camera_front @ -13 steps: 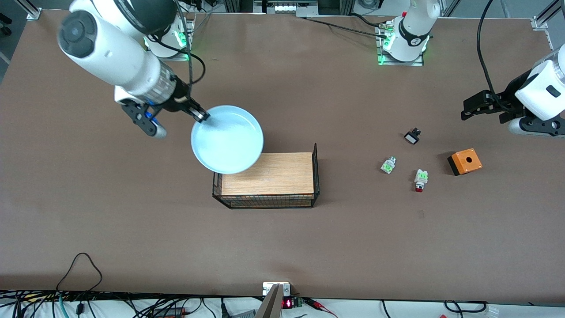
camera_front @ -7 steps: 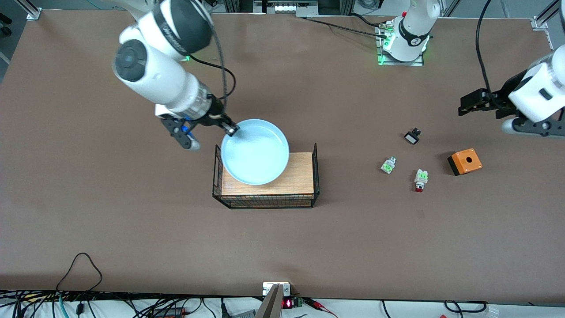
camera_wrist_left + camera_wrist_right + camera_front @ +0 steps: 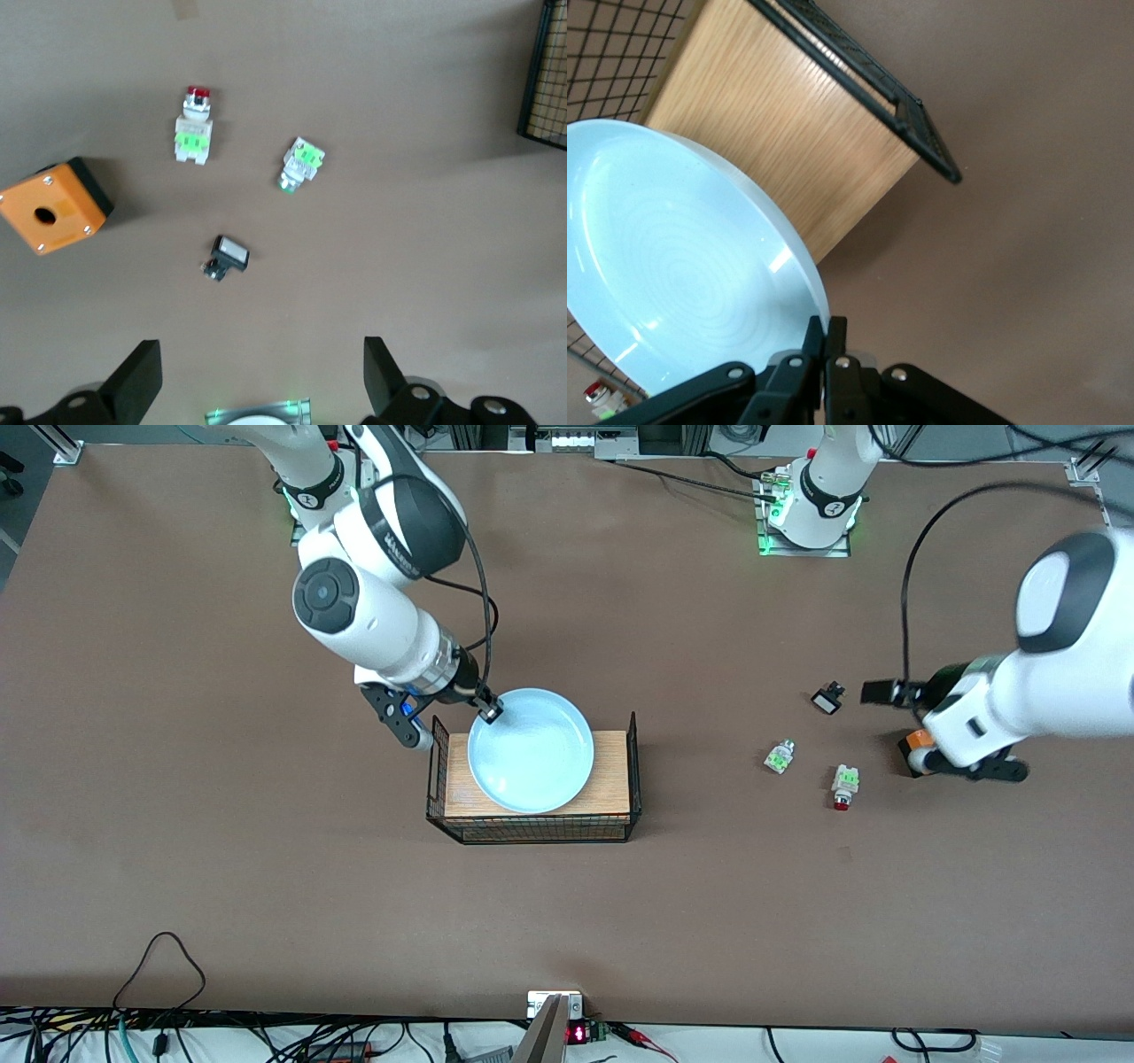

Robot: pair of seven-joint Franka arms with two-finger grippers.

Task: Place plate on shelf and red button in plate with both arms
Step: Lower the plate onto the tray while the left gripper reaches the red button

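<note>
The pale blue plate (image 3: 532,751) hangs over the wooden board in the wire basket (image 3: 633,762). My right gripper (image 3: 490,710) is shut on its rim at the edge toward the robots. The right wrist view shows both fingers (image 3: 825,332) pinching the plate (image 3: 682,266). The red button (image 3: 842,786) lies on the table toward the left arm's end, its red cap pointing at the front camera. My left gripper (image 3: 877,692) is open and empty in the air, between the black part and the orange box. In the left wrist view, the red button (image 3: 194,127) lies apart from the gripper (image 3: 257,382).
A white-green part with no red cap (image 3: 779,756) lies beside the red button. A small black part (image 3: 827,699) lies farther from the front camera. The left arm partly covers the orange box (image 3: 915,742). The basket has tall wire ends (image 3: 868,88).
My right arm carried the plate from beside the basket to over its wooden board. My left arm came down to above the orange box.
</note>
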